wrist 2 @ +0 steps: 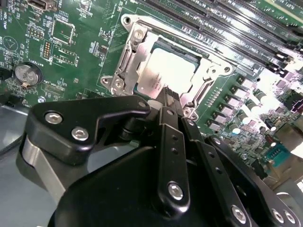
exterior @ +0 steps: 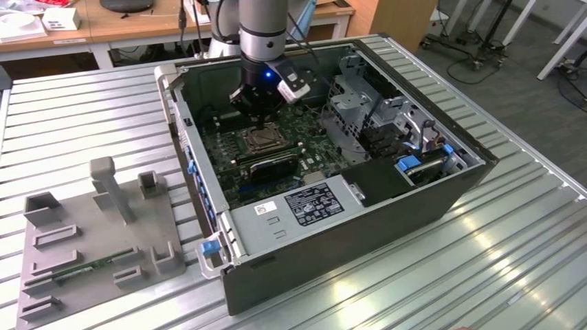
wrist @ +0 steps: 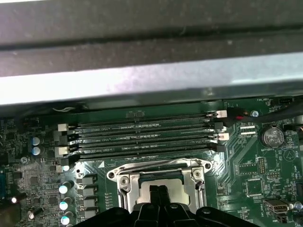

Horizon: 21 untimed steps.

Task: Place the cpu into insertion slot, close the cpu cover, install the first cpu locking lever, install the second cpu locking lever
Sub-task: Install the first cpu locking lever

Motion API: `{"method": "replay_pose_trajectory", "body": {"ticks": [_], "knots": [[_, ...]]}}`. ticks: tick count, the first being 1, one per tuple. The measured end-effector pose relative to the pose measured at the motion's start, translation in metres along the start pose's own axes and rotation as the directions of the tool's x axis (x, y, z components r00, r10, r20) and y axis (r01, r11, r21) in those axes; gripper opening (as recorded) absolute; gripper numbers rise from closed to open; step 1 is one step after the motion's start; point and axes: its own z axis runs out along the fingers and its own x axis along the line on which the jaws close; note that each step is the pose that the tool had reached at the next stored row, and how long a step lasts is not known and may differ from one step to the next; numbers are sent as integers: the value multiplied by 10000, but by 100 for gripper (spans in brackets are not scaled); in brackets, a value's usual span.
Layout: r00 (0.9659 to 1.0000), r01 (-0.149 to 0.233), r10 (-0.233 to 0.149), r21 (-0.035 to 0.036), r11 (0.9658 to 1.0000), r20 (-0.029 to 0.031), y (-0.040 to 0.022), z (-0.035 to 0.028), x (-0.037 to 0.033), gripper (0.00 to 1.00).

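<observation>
A ribbed silver metal surface (exterior: 513, 275) carries an open black computer case (exterior: 367, 227) and, towards the exterior view's left, a grey plastic fixture tray (exterior: 92, 240) with upright holders. Wooden desks (exterior: 137, 24) and a grey floor are seen behind it.

In the exterior view the grey robot arm (exterior: 261, 27) is lowered into the case, and the black gripper (exterior: 261, 113) is held just above the socket on the green circuit board (exterior: 303, 130). One small square silver-grey cpu (wrist 2: 165, 73) is shown seated in the black-rimmed insertion slot (wrist 2: 142, 92) in the second wrist view (a detail too small to judge from outside). One thin silver metal cpu cover (wrist 2: 208, 71) is laid flat around the chip, its window framing the metal top.

In the second wrist view the two black fingers (wrist 2: 165, 101) are pressed together, holding nothing, their tips at the edge of the cpu. In the first wrist view four long black memory slots (wrist: 142, 137) are counted beside the socket, with one round silver coin battery (wrist: 271, 137) near them.
</observation>
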Motion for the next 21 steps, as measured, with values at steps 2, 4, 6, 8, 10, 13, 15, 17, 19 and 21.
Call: {"method": "replay_pose_trajectory", "body": {"ticks": [2,4,6,8,10,13,15,17,19,21], "knots": [[10000,-1,1,-1,10000,-1,4,1,-33,11],[10000,-1,1,5,10000,-3,3,1,-49,11],[10000,-1,1,32,10000,-2,-12,0,-52,11],[10000,0,0,53,10000,1,-48,-1,-56,11],[10000,1,-1,75,10000,4,-85,-2,-59,11],[10000,1,-1,120,9999,7,-114,-11,-62,11],[10000,1,-1,122,9999,7,-120,-37,-63,11],[10000,1,-1,119,9999,8,-123,-78,-64,11],[10000,1,-1,122,9999,8,-124,-113,-65,11],[10000,1,-1,117,9999,9,-123,-114,-65,11]]}}
